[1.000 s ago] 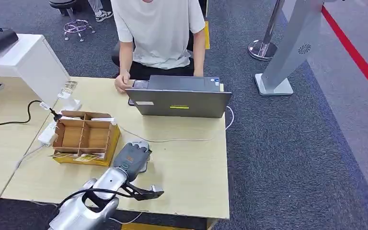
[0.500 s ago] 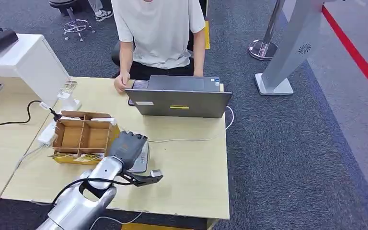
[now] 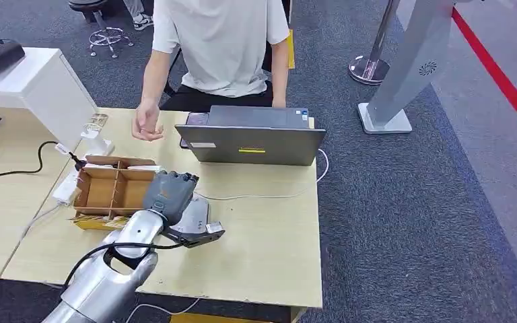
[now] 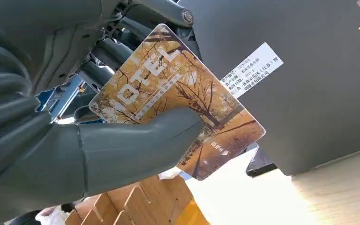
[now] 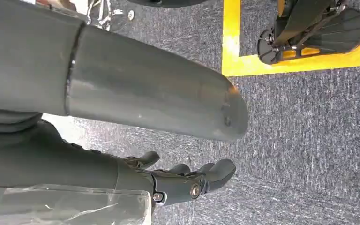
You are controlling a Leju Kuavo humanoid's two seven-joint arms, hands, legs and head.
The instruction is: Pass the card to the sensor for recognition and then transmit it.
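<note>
The card (image 4: 178,103) is pinched in the left hand (image 3: 169,196), thumb (image 4: 136,145) pressed across its face and darker fingers behind it, held up off the tabletop (image 3: 269,235) between the wooden divider box (image 3: 118,190) and the grey laptop (image 3: 252,138). Its face is an autumn tree scene in gold and brown with "MOTEL" in pale capitals and a small white arrow with tiny characters near one corner, too small to read. The laptop's lid carries a white sticker of small printed lines, also too fine to read, and a yellow strip.

The right hand (image 5: 187,180) hangs over dark carpet and a yellow floor line, fingers loosely apart and holding nothing.

Since a second ago the left hand has lifted from the grey sensor pad (image 3: 195,219) and swung toward the box, and the seated person's hand (image 3: 146,125) has risen from the tabletop.

The tabletop is pale wood, with a white cable (image 3: 256,196) across it; grey carpet, a red floor stripe and a stanchion base (image 3: 369,68) lie beyond.
</note>
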